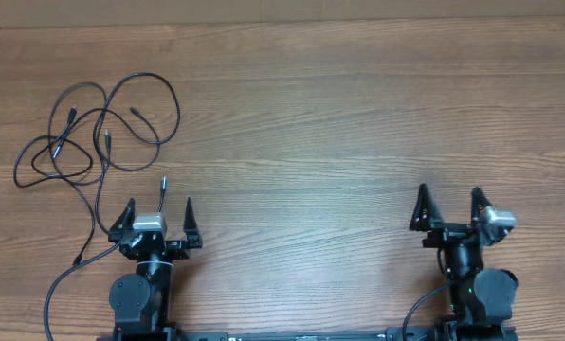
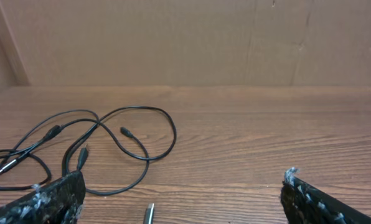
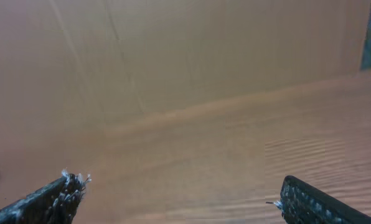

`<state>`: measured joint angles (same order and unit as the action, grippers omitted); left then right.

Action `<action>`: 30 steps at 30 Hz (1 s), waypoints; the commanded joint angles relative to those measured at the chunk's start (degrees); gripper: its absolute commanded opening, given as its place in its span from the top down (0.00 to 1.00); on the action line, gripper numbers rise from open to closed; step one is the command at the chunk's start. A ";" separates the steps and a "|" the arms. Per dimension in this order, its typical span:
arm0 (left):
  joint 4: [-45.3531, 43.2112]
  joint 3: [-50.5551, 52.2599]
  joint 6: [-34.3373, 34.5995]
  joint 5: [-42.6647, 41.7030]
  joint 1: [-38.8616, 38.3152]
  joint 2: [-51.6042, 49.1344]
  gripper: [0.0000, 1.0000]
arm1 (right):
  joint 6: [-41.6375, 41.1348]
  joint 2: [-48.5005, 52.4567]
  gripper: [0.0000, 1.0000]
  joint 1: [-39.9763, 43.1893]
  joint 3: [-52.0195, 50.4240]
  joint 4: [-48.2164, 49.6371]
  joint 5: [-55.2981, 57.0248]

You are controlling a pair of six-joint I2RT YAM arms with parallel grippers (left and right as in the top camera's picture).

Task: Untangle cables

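The cables are thin black cords lying in a loose tangle of loops on the wooden table at the far left. They also show in the left wrist view, ahead and left of the jaws. A silvery plug tip lies between the left fingers, also seen from overhead. My left gripper is open and empty, just near of the tangle. My right gripper is open and empty at the right, far from the cables; its wrist view shows bare wood and a brown wall.
A brown cardboard wall stands along the table's far edge. A thicker black wire runs from the left gripper toward the front edge.
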<state>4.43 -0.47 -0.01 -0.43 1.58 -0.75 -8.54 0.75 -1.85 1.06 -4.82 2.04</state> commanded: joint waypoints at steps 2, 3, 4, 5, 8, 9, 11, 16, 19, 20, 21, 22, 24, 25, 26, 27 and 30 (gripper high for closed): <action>0.04 0.20 -0.68 -0.46 -0.33 0.50 0.00 | 10.36 -0.59 0.00 0.26 -0.63 -0.02 -1.77; 0.04 0.20 -0.68 -0.46 -0.33 0.50 0.00 | 10.99 -0.59 0.00 0.26 -0.63 -0.04 -1.75; 0.04 0.20 -0.68 -0.46 -0.33 0.50 0.00 | 11.85 -0.59 0.00 0.26 -0.63 -0.07 -1.75; 0.04 0.20 -0.68 -0.46 -0.33 0.50 0.00 | 11.85 -0.59 0.00 0.26 -0.63 -0.07 -1.75; 0.04 0.20 -0.68 -0.46 -0.33 0.50 0.00 | 13.00 -0.59 0.00 0.26 -0.63 -0.15 -2.23; 0.04 0.20 -0.68 -0.46 -0.33 0.50 0.00 | 13.40 -0.59 0.00 0.24 -0.63 -0.13 -2.25; 0.04 0.20 -0.68 -0.46 -0.33 0.50 0.00 | 12.55 -0.59 0.00 0.24 -0.63 -0.07 -2.40; 0.04 0.20 -0.68 -0.46 -0.33 0.50 0.00 | 10.08 -0.59 0.00 0.26 -0.63 -0.02 -2.19; 0.04 0.20 -0.68 -0.46 -0.33 0.50 0.00 | 10.05 -0.59 0.00 0.26 -0.61 0.00 -2.19; 0.04 0.20 -0.68 -0.46 -0.33 0.50 0.00 | 10.08 -0.59 0.00 0.26 -0.61 -0.02 -2.16; 0.04 0.20 -0.68 -0.46 -0.33 0.50 0.00 | 10.08 -0.59 0.00 0.26 -0.61 0.00 -2.16; 0.04 0.20 -0.68 -0.46 -0.33 0.50 0.00 | 10.08 -0.59 0.00 0.26 -0.61 -0.02 -2.19; 0.04 0.20 -0.68 -0.46 -0.33 0.50 0.00 | 10.08 -0.59 0.00 0.26 -0.61 0.00 -2.16; 0.04 0.20 -0.68 -0.46 -0.33 0.50 0.00 | 10.08 -0.59 0.00 0.26 -0.61 0.00 -2.16; 0.04 0.20 -0.68 -0.46 -0.33 0.50 0.00 | 10.08 -0.59 0.00 0.26 -0.61 0.00 -2.16; 0.04 0.20 -0.68 -0.46 -0.33 0.50 0.00 | 10.08 -0.59 0.00 0.26 -0.61 0.00 -2.19; 0.04 0.20 -0.68 -0.46 -0.33 0.50 0.00 | 10.08 -0.59 0.00 0.26 -0.61 0.00 -2.19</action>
<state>4.40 -0.47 -0.01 -0.43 1.58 -0.75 1.69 0.73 -1.87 1.06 -5.15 0.19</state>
